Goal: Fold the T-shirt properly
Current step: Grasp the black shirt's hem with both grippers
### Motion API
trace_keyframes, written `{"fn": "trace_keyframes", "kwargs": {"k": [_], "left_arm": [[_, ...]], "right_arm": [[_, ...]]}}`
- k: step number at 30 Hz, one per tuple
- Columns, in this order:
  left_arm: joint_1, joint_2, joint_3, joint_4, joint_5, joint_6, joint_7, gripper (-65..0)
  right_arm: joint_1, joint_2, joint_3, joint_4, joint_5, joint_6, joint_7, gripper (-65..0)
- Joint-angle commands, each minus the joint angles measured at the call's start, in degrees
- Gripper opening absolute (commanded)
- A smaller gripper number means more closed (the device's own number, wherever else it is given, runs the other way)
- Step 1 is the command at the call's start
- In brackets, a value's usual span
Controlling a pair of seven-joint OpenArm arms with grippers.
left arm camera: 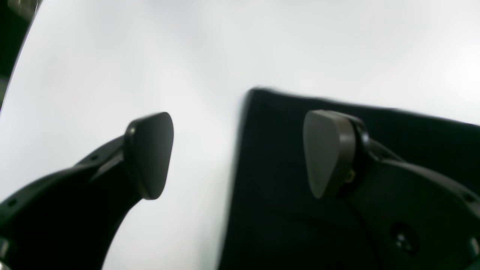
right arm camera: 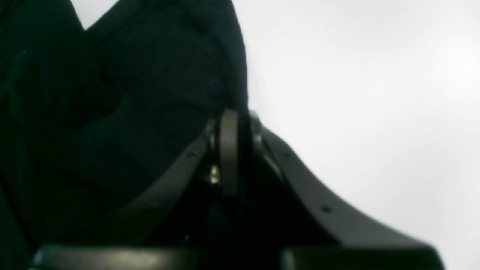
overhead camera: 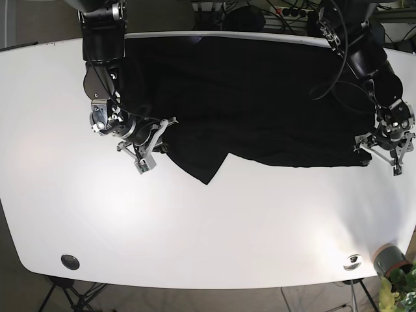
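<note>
A black T-shirt lies spread on the white table, with a pointed flap at its front edge. My right gripper is at the shirt's left edge. In the right wrist view the right gripper is shut on the shirt's edge. My left gripper is at the shirt's front right corner. In the left wrist view the left gripper is open and low over the table, with one finger over the shirt's corner and the other finger over bare table.
A small plant pot stands at the table's front right corner, next to a silver round fitting. A dark round fitting sits at the front left. Cables hang behind the far edge.
</note>
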Motion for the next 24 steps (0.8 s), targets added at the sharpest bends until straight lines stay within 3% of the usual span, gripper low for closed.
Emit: {"fn": "trace_keyframes", "kwargs": {"k": [1, 12, 20, 24], "left_arm": [[-3.37, -2.04, 0.87, -2.88, -0.93, -0.38, -1.31, -13.6], [-8.21, -4.76, 4.04, -17.91, -1.02, -0.73, -7.2, -13.6], [-8.03, -3.89, 5.09, -19.85, -1.02, -7.68, -7.11, -13.9], [-7.77, -3.09, 5.09, -19.41, -0.84, -8.64, -7.11, -16.0]], "right_arm": [[1.18, 0.07, 0.08, 1.21, 0.31, 0.21, 0.38, -62.6], [1.35, 0.07, 0.17, 1.21, 0.67, 0.12, 0.38, -62.6], [1.35, -0.02, 0.25, 1.82, 0.75, 0.12, 0.47, -62.6], [1.35, -0.02, 0.25, 3.67, 0.75, 0.12, 0.29, -62.6]]}}
